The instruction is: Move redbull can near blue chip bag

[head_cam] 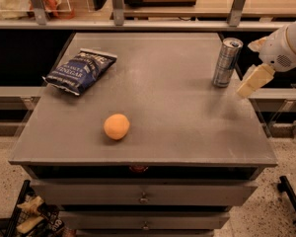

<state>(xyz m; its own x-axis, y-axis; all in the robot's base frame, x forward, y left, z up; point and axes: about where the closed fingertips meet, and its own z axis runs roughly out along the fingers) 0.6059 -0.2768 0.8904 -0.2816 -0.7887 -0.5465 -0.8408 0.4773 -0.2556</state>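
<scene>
Pincer beside can
Upright can stands just beside the open, empty pincer; chip bag lies well beyond it.

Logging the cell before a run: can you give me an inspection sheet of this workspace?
Surface: grey table, flat, with drawers beneath.
Job's things: redbull can upright at the far right; blue chip bag lying flat at the far left, well apart from it.
Clutter: orange ball near the front, left of centre.
Grippers: tool open, just right of the can, holding nothing.
Cables: nothing seen.
Surroundings: wooden shelf behind the table; speckled floor.
</scene>
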